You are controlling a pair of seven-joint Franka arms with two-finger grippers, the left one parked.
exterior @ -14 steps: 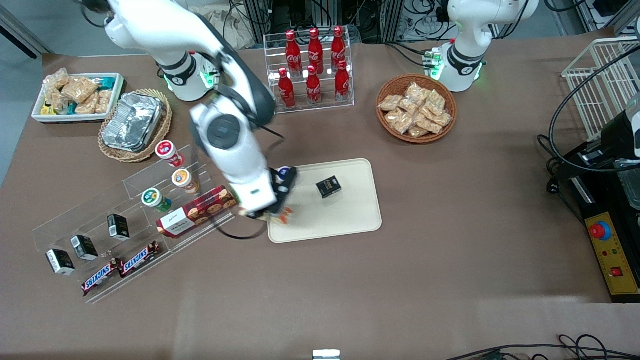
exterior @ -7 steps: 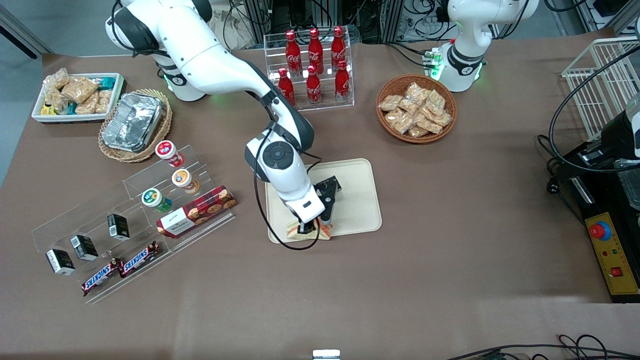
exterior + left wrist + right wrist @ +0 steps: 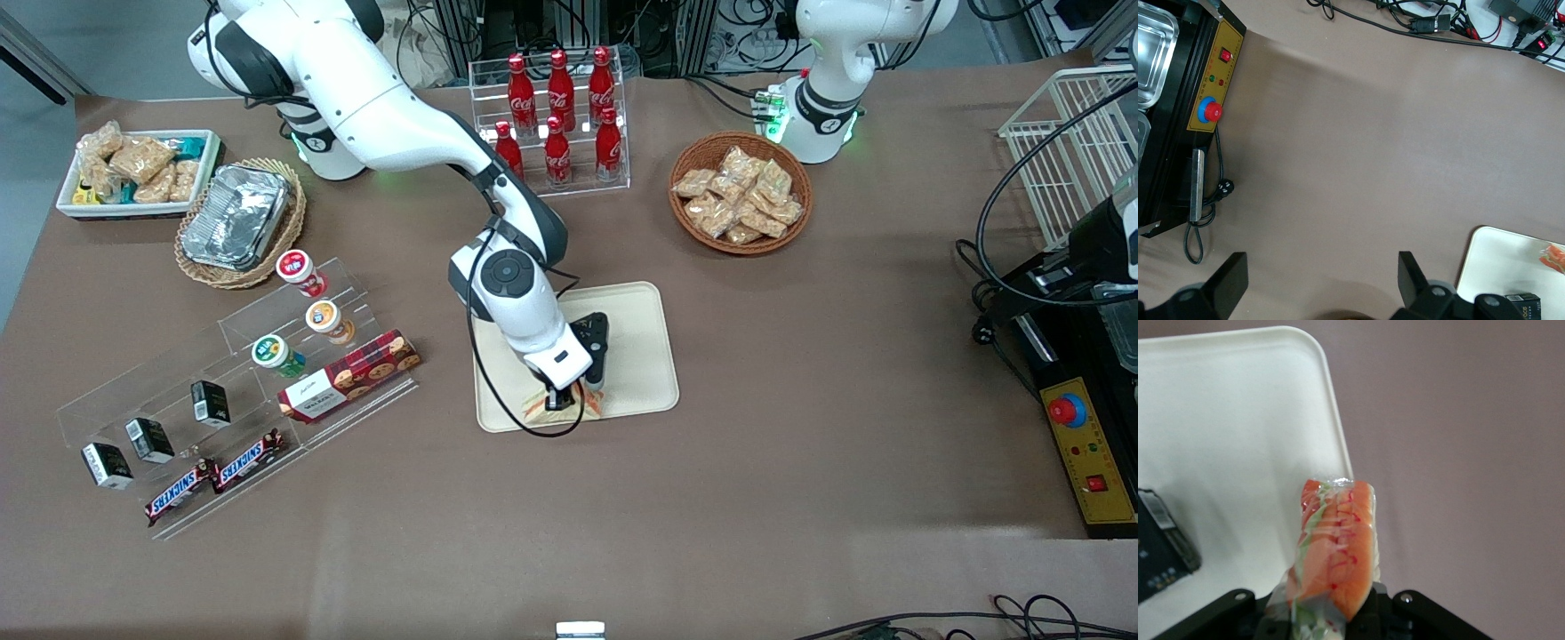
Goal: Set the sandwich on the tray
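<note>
My right gripper is shut on the sandwich, a wrapped wedge with orange, red and green filling. It holds the sandwich low over the edge of the cream-beige tray nearest the front camera. In the right wrist view the sandwich stands between the fingers, over the tray's rim, partly over the brown table. A small black box lies on the tray, mostly hidden by my wrist in the front view.
A clear stepped rack with cups, a biscuit box and Snickers bars lies toward the working arm's end. A cola bottle rack, a snack basket, a foil container and a white bin stand farther from the camera.
My right arm has swung with the sandwich from the tray's corner by the rack toward the parked arm's end. It now holds the sandwich over the tray's near edge.
</note>
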